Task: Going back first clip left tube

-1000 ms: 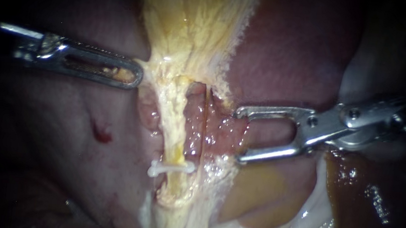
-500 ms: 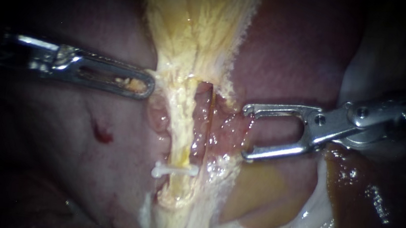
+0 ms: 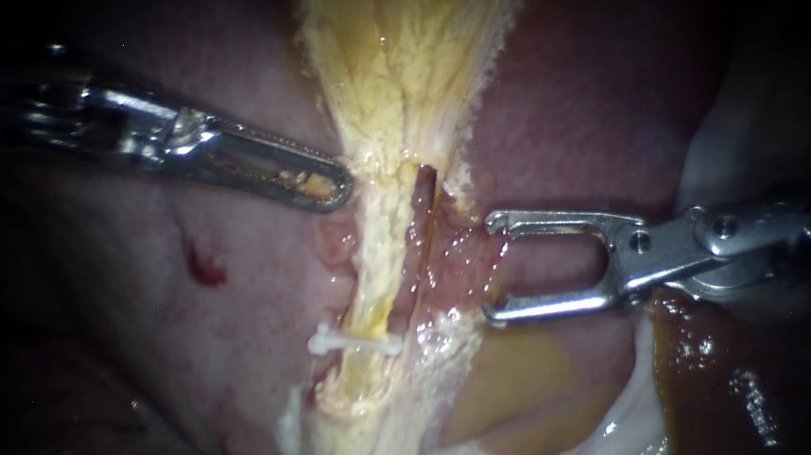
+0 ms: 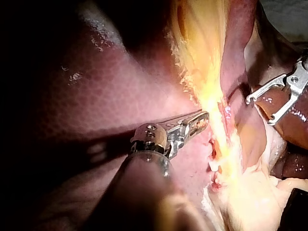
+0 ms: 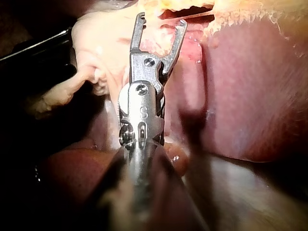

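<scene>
Finds the slender silver left instrument (image 3: 341, 189) pushed further in from the left than a second ago, with its slotted tip still at the left edge of the pale yellow fibrous tissue band (image 3: 396, 76). Finds that band slacker and straighter for it. Shows the left jaws lying together and clamped on the band's frayed edge, with a yellow scrap caught in the slot. Shows the silver right instrument (image 3: 490, 265) shifted only slightly to the right, with its two hooked jaws wide apart, gripping nothing, both tips held clear of the raw pink wet patch (image 3: 452, 263) beside the tubes. Places the small white clip (image 3: 355, 341) across the pale yellow left tube (image 3: 375, 255), toward the lower end of its bared stretch, well below both instruments' tips. Puts a thinner reddish-brown tube (image 3: 421, 204) just to the right of the clipped one, between it and the raw patch. Marks a small red spot (image 3: 203, 267) on the liver's surface, left of the clip and below the left instrument
</scene>
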